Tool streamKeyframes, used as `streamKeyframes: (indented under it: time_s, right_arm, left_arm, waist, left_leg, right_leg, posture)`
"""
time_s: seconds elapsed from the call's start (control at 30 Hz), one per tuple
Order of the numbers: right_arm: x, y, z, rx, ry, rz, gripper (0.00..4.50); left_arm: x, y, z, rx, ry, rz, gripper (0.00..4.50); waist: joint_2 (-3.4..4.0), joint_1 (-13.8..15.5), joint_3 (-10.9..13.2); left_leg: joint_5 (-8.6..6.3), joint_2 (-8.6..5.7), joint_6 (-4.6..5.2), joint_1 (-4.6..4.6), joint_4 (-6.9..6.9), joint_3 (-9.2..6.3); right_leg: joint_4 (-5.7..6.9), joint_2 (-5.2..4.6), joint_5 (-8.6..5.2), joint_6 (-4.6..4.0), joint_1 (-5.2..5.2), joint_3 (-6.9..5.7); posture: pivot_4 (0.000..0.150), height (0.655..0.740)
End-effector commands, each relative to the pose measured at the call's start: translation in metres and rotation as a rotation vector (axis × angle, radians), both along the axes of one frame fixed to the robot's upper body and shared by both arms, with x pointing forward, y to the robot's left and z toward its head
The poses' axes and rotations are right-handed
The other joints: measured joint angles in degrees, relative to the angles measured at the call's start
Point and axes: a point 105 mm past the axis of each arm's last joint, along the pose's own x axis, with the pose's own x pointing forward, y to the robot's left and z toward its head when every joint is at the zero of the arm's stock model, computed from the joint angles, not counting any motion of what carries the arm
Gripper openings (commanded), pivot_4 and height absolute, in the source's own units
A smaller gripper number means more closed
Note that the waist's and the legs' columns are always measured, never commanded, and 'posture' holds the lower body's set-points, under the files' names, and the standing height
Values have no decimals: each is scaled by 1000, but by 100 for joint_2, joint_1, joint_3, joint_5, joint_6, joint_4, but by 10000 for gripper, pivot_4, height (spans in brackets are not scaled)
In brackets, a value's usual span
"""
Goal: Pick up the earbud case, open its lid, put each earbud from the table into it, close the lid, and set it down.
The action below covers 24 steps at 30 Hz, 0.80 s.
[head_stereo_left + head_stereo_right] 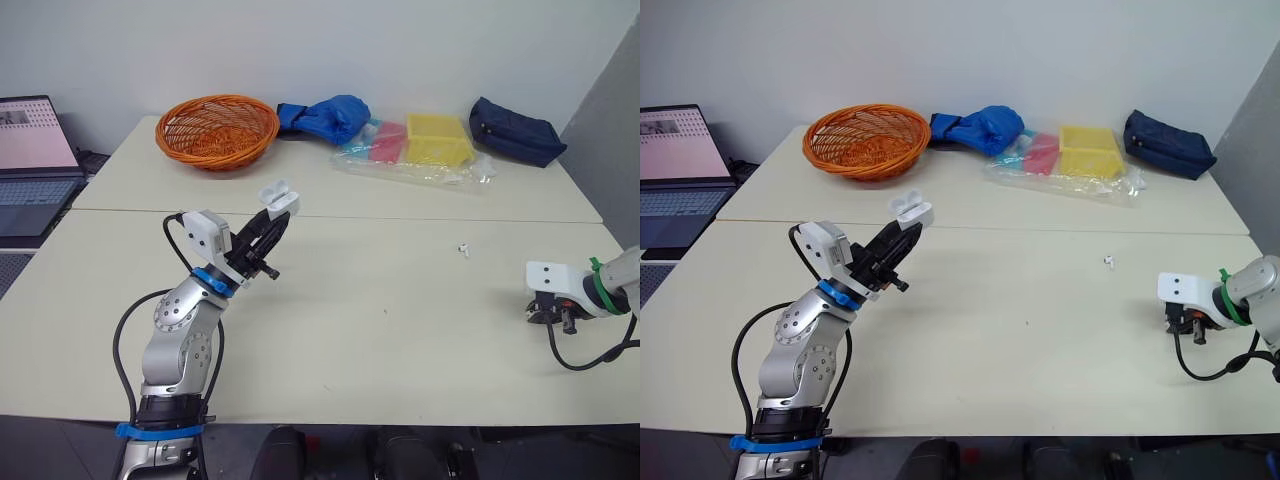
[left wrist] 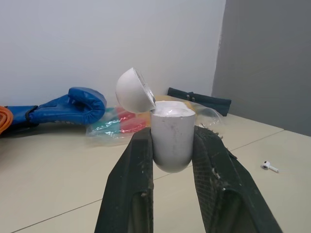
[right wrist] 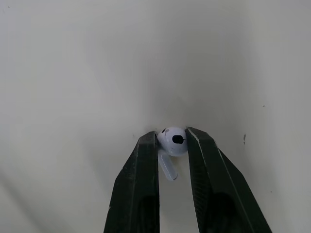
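Jaws on the left arm were clenched on the case [image 2: 171,140], the two fingers [image 2: 130,189] pressed against its sides low down, so that the upper part stood free of them. That left gripper [image 1: 279,220] held the case in the air over the left half of the table [image 1: 400,340], about midway between the near and far edges. The case sat upright with its lid [image 2: 132,90] swung back and the mouth bare, seemingly so that an earbud could be dropped in from above. One earbud [image 1: 463,248] lay loose right of the table's middle, well apart from both arms, not yet collected. By the right edge, toward the near corner, the right gripper [image 3: 172,135] was down at the tabletop with its jaws narrowed almost together, pinching the other earbud [image 3: 171,145] by its rounded head. The stem hung between the fingers. Such a small, smooth piece would likely slip if the pinch eased, so the carry across to the open case called for care.
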Motion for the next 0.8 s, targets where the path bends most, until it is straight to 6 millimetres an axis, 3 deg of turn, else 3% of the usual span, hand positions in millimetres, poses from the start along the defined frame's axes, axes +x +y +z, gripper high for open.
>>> streamKeyframes:
  time_s: [0.03,0.13,0.23,0.3,0.4,0.57,0.67,0.8]
  right_arm:
    - [10,63,23,269,-38,89,4576]
    - [20,121,59,513,-120,149,4576]
    - [35,198,126,945,-279,146,4576]
    - [28,238,163,1179,-302,151,4576]
    - [14,271,193,1377,-347,179,4576]
    - [6,299,201,1519,-312,120,4576]
    - [8,318,189,1489,-289,82,4576]
    - [12,322,177,1417,-288,75,4576]
  left_arm:
    - [-5,-7,16,7,-78,-28,7317]
    - [-5,-8,15,3,-77,-33,7317]
    - [-3,-9,16,-8,-82,-38,7317]
    - [-4,-12,16,-18,-83,-47,7317]
    - [-5,-18,16,-29,-84,-60,7317]
    - [-4,-19,16,-30,-87,-61,7317]
    - [1,-24,23,-34,-108,-73,7317]
    - [1,-27,26,-26,-119,-89,7317]
  waist:
    - [0,-11,0]
    - [4,-138,6]
    - [17,-146,15]
    - [20,-146,15]
    - [17,-34,12]
    - [14,108,10]
    - [14,108,10]
    - [14,99,9]
  left_leg:
    - [0,0,0,0,-1,0]
    - [-1,11,0,15,-9,0]
    - [0,13,-1,22,-14,-9]
    - [1,25,-2,21,-14,-14]
    - [1,38,-4,6,-19,-18]
    - [-1,46,-4,-56,-13,-18]
    - [-1,6,-3,-72,-10,-7]
    - [2,12,1,-80,-6,-15]
  right_leg:
    - [0,0,0,0,0,0]
    - [14,21,5,-6,-5,22]
    - [35,32,4,-9,-11,19]
    - [38,39,7,-16,-14,14]
    - [29,40,1,-28,-16,-9]
    - [17,17,13,-48,-55,-14]
    - [15,9,19,-37,-74,-5]
    - [24,22,15,-30,-86,-9]
  posture:
    - [1500,7400]
    - [1500,7400]
    - [1500,7400]
    - [1500,7400]
    - [1500,7400]
    - [1500,7400]
    - [1500,7400]
    - [1500,7400]
